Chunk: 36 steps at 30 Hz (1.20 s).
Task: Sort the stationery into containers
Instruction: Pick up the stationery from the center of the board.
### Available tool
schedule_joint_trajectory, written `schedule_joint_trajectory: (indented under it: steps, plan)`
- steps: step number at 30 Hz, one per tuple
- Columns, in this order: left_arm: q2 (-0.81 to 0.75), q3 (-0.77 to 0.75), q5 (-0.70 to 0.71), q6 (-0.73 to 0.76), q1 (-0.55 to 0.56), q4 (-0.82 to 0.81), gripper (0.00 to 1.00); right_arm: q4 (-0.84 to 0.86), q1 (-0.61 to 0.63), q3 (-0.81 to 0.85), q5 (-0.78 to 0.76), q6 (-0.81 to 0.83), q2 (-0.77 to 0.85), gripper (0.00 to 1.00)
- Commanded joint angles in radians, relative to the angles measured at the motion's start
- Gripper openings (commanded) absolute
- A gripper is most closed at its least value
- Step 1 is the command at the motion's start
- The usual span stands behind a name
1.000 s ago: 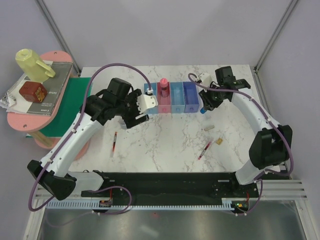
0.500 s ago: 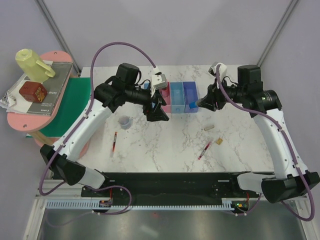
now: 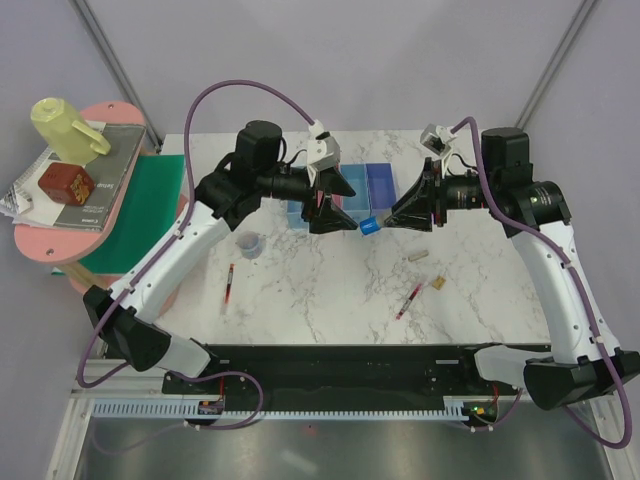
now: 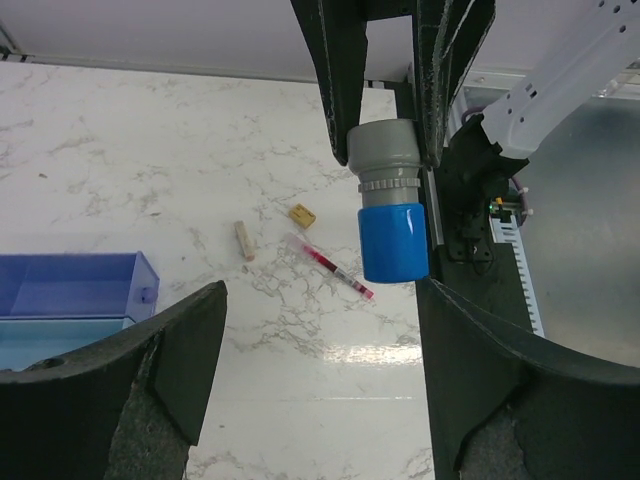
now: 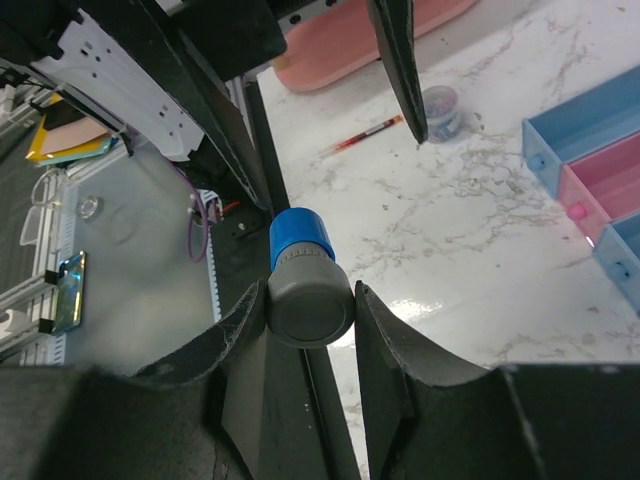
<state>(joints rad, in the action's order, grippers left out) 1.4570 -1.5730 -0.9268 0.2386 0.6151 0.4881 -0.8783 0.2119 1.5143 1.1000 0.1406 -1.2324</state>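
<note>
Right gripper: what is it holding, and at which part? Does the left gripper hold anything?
The right gripper grips the small blue piece by its grey cap; the blue body sticks out free. The left gripper is open, holding nothing.

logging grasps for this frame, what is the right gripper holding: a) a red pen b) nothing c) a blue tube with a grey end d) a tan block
c, the right gripper is shut on the grey end of the blue tube, which is held clear of the table.
</note>
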Motion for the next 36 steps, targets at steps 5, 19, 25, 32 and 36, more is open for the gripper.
schedule_joint_trajectory:
  steps: [5, 19, 25, 32, 36]
  plan:
    - [0.005, 0.001, -0.052, -0.024, 0.029, -0.068, 0.84, 0.11, -0.003, 0.069, 0.15, -0.091, -0.027, 0.12]
    - [0.006, -0.021, -0.061, -0.016, 0.071, -0.06, 0.81, 0.163, -0.006, 0.125, 0.115, -0.105, -0.098, 0.06]
    - [0.019, -0.028, -0.043, -0.01, 0.089, -0.06, 0.76, 0.214, -0.008, 0.167, 0.119, -0.163, -0.122, 0.04]
    - [0.029, -0.041, -0.029, 0.001, 0.097, -0.059, 0.67, 0.223, -0.009, 0.164, 0.12, -0.168, -0.125, 0.04]
    - [0.032, -0.048, -0.023, 0.007, 0.1, -0.059, 0.59, 0.229, -0.009, 0.156, 0.12, -0.168, -0.121, 0.04]
